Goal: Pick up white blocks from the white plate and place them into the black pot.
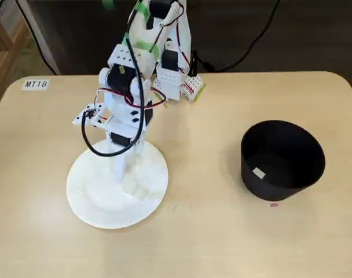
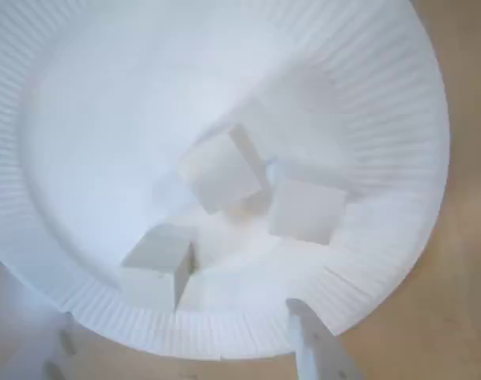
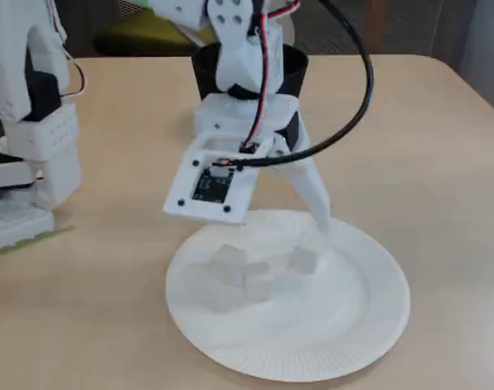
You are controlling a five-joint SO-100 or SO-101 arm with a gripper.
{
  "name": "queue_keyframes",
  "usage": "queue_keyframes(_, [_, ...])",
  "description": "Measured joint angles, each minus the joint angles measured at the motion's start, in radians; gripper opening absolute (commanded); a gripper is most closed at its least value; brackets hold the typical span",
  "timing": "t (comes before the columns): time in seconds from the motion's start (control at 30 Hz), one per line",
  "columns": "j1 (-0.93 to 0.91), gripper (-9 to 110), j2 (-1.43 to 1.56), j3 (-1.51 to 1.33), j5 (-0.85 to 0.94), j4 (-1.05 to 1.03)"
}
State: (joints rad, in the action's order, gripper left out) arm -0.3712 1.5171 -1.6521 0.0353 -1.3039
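Three white blocks lie close together on the white plate (image 2: 383, 79): one in the middle (image 2: 223, 170), one to its right (image 2: 306, 210), one nearer the rim (image 2: 157, 261). In a fixed view the same cluster (image 3: 259, 286) sits left of the plate's (image 3: 361, 341) centre. My gripper (image 2: 177, 313) hangs open just above the plate's (image 1: 89, 208) edge, apart from the blocks, with one fingertip (image 3: 322, 226) close to the rim. The black pot (image 1: 283, 156) stands to the right, with one white block (image 1: 258, 172) inside.
The arm's base (image 1: 176, 75) stands at the table's far edge, behind the plate. A small pink mark (image 1: 273, 204) lies on the table in front of the pot. A label reading MT18 (image 1: 36, 84) is at the far left corner.
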Motion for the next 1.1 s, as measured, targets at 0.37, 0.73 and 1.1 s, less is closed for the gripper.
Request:
queue_keyframes(0.37, [0.012,36,-0.129,0.126,-0.067,-0.021])
queue_keyframes(0.73, [0.038,34,-0.282,0.252,-0.095,-0.021])
queue_keyframes(1.1, [0.038,-2,-0.454,0.431,-0.143,-0.005])
